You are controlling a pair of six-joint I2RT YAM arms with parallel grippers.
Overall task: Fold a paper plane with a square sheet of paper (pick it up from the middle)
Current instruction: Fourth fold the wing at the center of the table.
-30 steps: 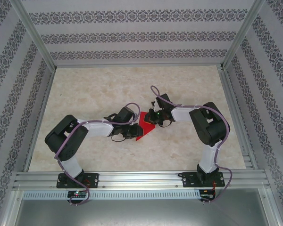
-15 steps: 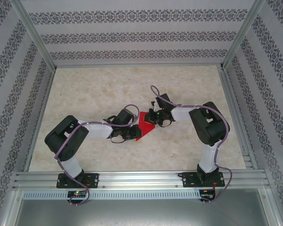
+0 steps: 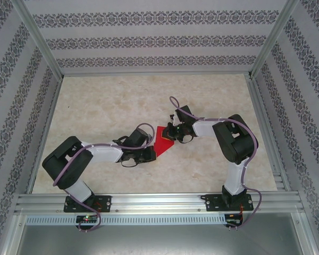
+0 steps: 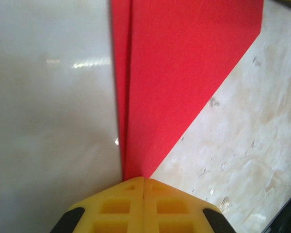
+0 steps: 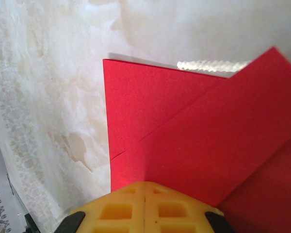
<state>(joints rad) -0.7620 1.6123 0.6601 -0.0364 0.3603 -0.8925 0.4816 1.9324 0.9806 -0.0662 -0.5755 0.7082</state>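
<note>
The square sheet of paper is bright red and partly folded, lying on the table between the two arms. My left gripper is at its near-left corner. In the left wrist view the yellow fingertips are closed together, and the paper lies flat on the table, its tip at the left gripper, with a doubled edge. My right gripper is at the paper's far-right side, shut, its tip set against the flat sheet, which shows an overlapping fold.
The pale marbled tabletop is bare around the paper. Aluminium frame rails run along the near edge, and patterned walls close in the left, right and far sides.
My left gripper has closed on the paper's near-left corner, and the left arm has drawn back towards the near left. The paper's near tip still lies out flat. The right arm has stayed still.
</note>
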